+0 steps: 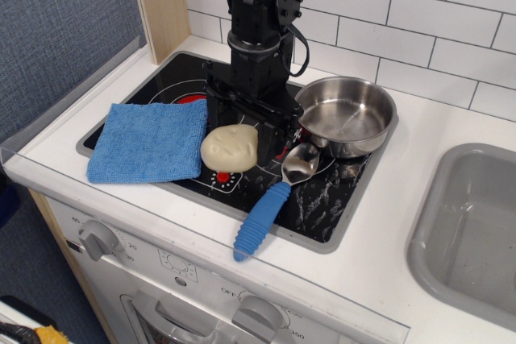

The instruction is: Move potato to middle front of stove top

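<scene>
The stove top (pixel 326 207) carries everything in play. On its left part lies a blue cloth (pixel 149 141); at its back right corner sits a steel pan (pixel 348 115). A blue-handled spoon (pixel 272 199) lies across its front, the bowl just right of the potato. The black gripper (pixel 242 130) stands low over the stove top's middle, its jaws spread about the potato's width and clasping the potato (pixel 229 147) at the middle front, just above the dial mark.
</scene>
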